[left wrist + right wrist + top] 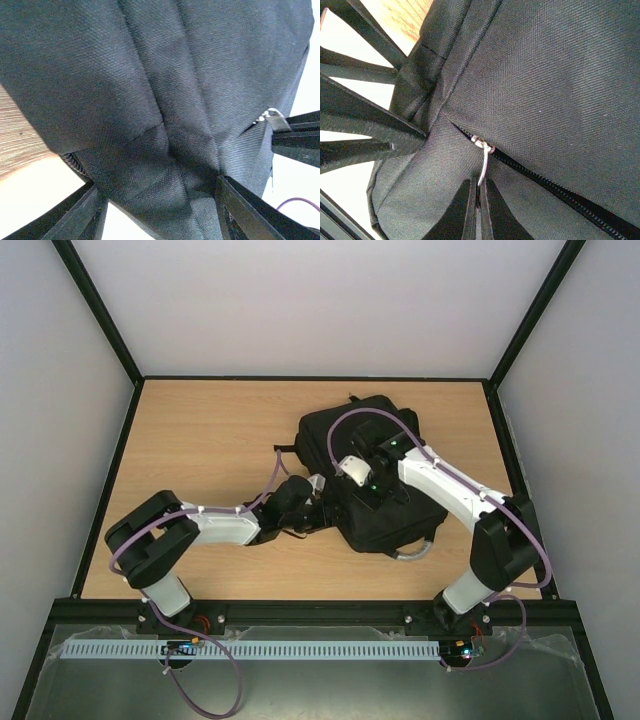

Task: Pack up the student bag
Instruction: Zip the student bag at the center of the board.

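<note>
The student bag is a large black fabric backpack lying flat on the wooden table, right of centre. My right gripper is over the bag's middle. In the right wrist view it is shut on the silver zip pull, whose zip track runs to the lower right. My left gripper is at the bag's left edge. In the left wrist view it has a thick fold of the bag's fabric bunched between its fingers. The bag's inside is hidden.
The bag's grey loop handle points toward the near edge. Bare wooden table lies left of the bag. Black frame posts and pale walls enclose the table. The right gripper's fingers and the zip pull show in the left wrist view.
</note>
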You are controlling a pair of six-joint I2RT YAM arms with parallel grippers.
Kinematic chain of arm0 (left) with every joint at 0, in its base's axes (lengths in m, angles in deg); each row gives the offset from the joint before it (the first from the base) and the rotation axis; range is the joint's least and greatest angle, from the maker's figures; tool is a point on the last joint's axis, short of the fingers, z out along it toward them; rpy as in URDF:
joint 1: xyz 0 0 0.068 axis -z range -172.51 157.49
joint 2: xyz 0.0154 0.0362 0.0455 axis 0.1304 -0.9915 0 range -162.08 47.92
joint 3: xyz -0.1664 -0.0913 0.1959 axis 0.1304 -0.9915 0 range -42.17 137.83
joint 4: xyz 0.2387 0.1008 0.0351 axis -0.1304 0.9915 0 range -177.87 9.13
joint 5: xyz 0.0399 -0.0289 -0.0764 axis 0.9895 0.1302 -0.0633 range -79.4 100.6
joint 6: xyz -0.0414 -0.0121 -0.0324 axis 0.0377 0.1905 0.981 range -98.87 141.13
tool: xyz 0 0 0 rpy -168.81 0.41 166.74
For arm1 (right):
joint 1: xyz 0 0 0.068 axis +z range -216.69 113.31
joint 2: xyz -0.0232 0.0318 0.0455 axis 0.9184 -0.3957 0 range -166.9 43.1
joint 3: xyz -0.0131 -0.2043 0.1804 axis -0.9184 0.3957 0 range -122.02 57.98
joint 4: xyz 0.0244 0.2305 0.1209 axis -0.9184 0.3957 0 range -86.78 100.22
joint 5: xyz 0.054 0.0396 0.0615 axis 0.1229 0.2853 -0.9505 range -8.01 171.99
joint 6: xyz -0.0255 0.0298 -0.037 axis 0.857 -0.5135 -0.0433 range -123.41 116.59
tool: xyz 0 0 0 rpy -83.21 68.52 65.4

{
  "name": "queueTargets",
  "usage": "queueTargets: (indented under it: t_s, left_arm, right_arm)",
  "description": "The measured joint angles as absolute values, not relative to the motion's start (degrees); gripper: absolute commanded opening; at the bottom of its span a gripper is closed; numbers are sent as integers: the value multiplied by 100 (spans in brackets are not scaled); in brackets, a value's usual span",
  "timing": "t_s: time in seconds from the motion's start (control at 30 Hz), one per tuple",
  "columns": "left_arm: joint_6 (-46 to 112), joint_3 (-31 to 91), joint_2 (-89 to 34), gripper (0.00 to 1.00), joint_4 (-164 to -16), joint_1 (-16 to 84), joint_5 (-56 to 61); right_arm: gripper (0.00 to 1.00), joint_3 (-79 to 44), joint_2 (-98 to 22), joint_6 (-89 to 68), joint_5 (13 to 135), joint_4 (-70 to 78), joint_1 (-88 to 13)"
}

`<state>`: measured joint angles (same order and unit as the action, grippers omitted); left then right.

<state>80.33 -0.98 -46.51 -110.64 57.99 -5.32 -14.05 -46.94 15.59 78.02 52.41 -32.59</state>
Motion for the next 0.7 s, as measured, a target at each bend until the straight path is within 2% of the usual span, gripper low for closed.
queueTargets:
  t_s: [0.23,0.33,0.5,0.7]
  left_arm:
    - [8309,-187,-4730,64,-11643,5876,-580]
    - [8324,-194,-4721,61,-11689,5957,-548]
    - [8383,-113,-4760,38,-11621,5996,-528]
    - [8440,-74,-4837,3,-11562,5996,-430]
  right_arm:
    - [4,-1537,-4930,1535,7809,5355,-3200]
    - [4,-1613,-4983,1500,7783,5423,-3169]
    - [4,-1836,-5136,1400,7732,5556,-3068]
    - [2,-1921,-5275,1363,7699,5613,-2996]
